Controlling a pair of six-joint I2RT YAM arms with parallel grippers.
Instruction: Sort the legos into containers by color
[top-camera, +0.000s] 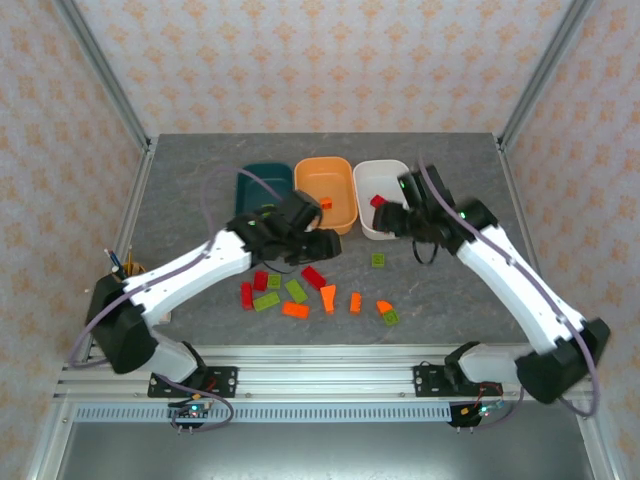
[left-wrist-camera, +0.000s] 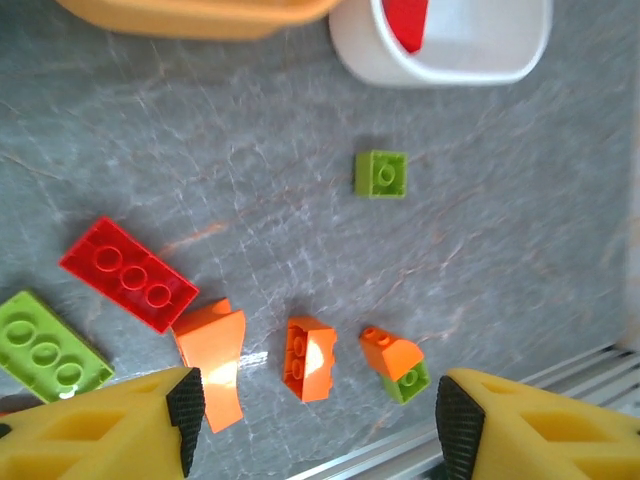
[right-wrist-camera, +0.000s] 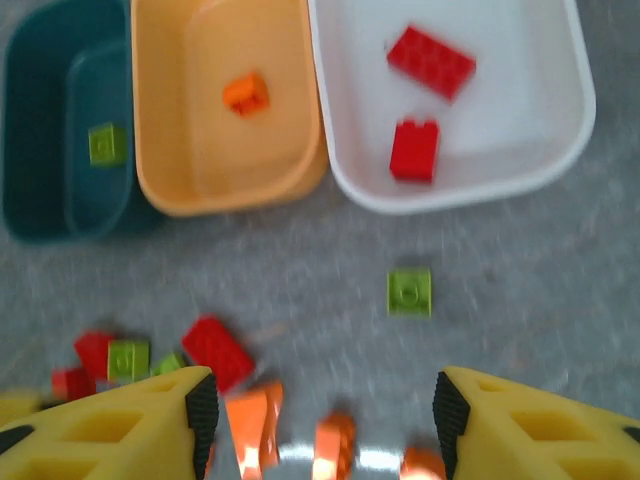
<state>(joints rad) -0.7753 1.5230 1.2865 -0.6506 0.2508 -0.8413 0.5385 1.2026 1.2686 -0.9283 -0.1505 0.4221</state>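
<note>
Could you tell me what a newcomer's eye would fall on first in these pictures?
The row of three tubs at the table's far side stands out: the dark teal tub holds a green brick, the orange tub an orange brick, and the white tub two red bricks. Nearer the arms lies a scatter of loose bricks in red, orange and green. The left pincer and the right pincer hang open above it.

The left gripper holds its yellow fingers apart above the grey marbled tabletop, framing three small orange plastic bricks (the rightmost touches a small green plastic piece). A long flat red plastic brick lies to their left, and a square green plastic brick sits nearer the white plastic tub.
</note>
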